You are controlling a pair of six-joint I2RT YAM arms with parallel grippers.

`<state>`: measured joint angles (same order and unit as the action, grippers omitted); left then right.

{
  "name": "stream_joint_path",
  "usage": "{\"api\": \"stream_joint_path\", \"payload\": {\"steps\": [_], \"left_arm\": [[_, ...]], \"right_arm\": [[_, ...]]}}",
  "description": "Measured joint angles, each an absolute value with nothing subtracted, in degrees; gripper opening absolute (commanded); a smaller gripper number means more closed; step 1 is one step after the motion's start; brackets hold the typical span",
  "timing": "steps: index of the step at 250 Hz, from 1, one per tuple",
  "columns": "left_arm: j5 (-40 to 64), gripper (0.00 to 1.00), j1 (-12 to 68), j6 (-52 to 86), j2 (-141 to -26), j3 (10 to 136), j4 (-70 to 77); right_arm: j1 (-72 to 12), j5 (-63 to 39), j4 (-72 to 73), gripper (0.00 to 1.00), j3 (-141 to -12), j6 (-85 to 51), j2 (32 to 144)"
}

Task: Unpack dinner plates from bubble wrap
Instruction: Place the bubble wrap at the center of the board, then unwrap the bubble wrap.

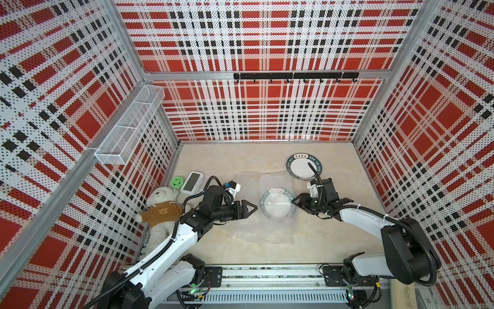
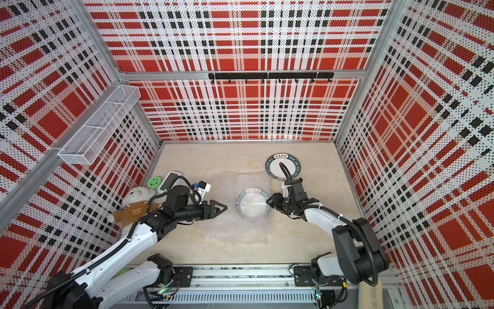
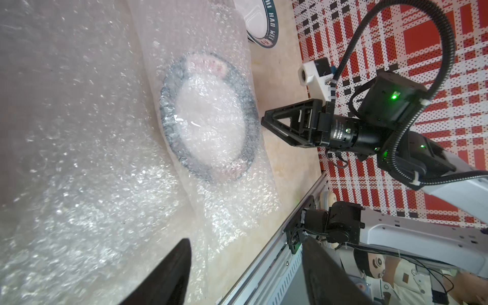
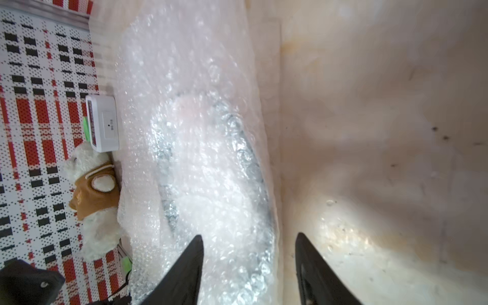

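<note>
While the round dark-rimmed white plate (image 1: 276, 204) lies wrapped in clear bubbled film (image 1: 267, 235) between left claw (image 1: 254, 207) and right claw (image 1: 294, 200), both parted and empty, unwrapping likely needs a film edge pinched.

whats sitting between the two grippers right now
A dinner plate covered in bubble wrap, lying flat between the left gripper and right gripper; both top views show it.

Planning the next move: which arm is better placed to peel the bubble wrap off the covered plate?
Probably the right. The right gripper, jaws open, straddles the bubble wrap edge right beside the covered plate; the left gripper, also open, sits farther from it.
</note>
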<state>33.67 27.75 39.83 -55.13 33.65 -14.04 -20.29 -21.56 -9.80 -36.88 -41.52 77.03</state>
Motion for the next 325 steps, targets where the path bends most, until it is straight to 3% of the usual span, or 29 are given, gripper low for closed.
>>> {"api": "stream_joint_path", "payload": {"steps": [42, 86, 146, 237, 295, 325], "left_arm": [[33.56, 0.19, 29.78, 40.38, -58.63, 33.65, -11.55], [32.53, 0.03, 32.69, 41.78, -66.04, 33.63, -7.7], [30.59, 0.07, 34.5, 44.6, -73.43, 31.48, -2.9], [29.23, 0.04, 38.06, 47.48, -83.4, 29.19, 4.82], [27.68, 0.0, 38.28, 48.77, -85.27, 26.39, 7.49], [27.79, 0.03, 38.28, 49.74, -84.75, 25.58, 8.88]], "right_arm": [[-24.32, -15.27, -17.93, 0.62, -44.75, -37.32, 72.23], [-34.39, -11.29, -22.04, 0.64, -54.13, -34.13, 76.9], [-45.21, -7.51, -26.87, 0.67, -57.25, -32.03, 87.35], [-48.69, -2.22, -31.31, 0.63, -61.84, -31.16, 94.87], [-48.8, -1.37, -31.11, 0.5, -62.06, -31.35, 98.78], [-48.8, -0.97, -31.05, 0.36, -62.22, -31.16, 99.92]]}}
